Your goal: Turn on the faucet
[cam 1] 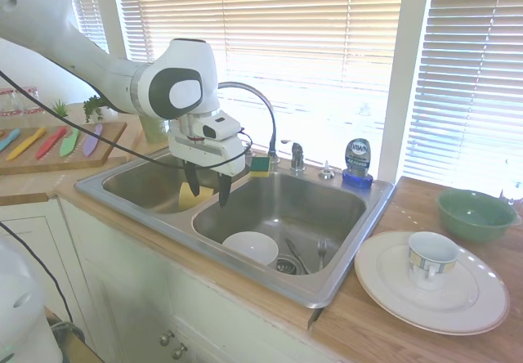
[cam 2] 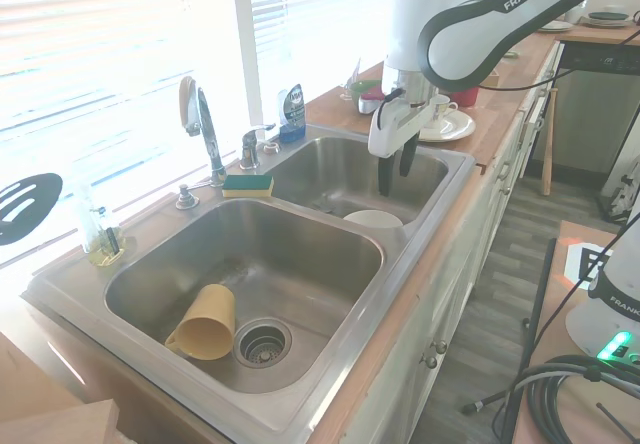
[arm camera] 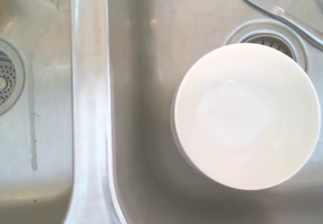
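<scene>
over the double steel sink (cam 1: 343, 240), above the divider between its two basins: gripper (cam 1: 206, 193), fingers pointing down, parted with a clear gap, holding nothing. white bowl (arm camera: 247, 115), right side up in the basin beside the divider, next to its drain; in the wrist view it fills the frame with the divider ridge alongside. faucet (cam 2: 203, 124), chrome gooseneck rising from the back ledge by the window, well apart from the gripper. lever handle (cam 2: 251, 145), stubby chrome, just beside the spout's base (untouched). green-and-yellow sponge (cam 2: 247, 185), on the ledge in front of the faucet. blue-capped soap bottle (cam 1: 357, 162), on the back ledge. tan cup (cam 2: 203, 323), on its side in the other basin by its drain. white plate (cam 1: 392, 293) bearing a mug (cam 1: 431, 257), and a green bowl (cam 1: 476, 214), on the wooden counter.
</scene>
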Tool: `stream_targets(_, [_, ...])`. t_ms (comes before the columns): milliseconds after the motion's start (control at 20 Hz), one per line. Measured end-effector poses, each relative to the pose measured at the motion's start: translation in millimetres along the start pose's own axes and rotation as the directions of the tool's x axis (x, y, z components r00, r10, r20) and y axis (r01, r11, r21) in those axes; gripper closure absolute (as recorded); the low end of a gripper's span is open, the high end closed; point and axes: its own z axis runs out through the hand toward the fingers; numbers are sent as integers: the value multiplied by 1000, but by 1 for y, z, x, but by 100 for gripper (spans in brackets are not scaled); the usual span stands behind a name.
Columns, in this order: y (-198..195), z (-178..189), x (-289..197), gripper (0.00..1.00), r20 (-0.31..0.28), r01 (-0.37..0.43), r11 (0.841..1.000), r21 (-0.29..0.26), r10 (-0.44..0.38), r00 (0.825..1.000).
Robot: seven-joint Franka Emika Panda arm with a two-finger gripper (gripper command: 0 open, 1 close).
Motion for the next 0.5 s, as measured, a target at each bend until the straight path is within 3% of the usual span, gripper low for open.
stream_targets(500, [5,2,3,100,6,-5,1000,-3,5,1000])
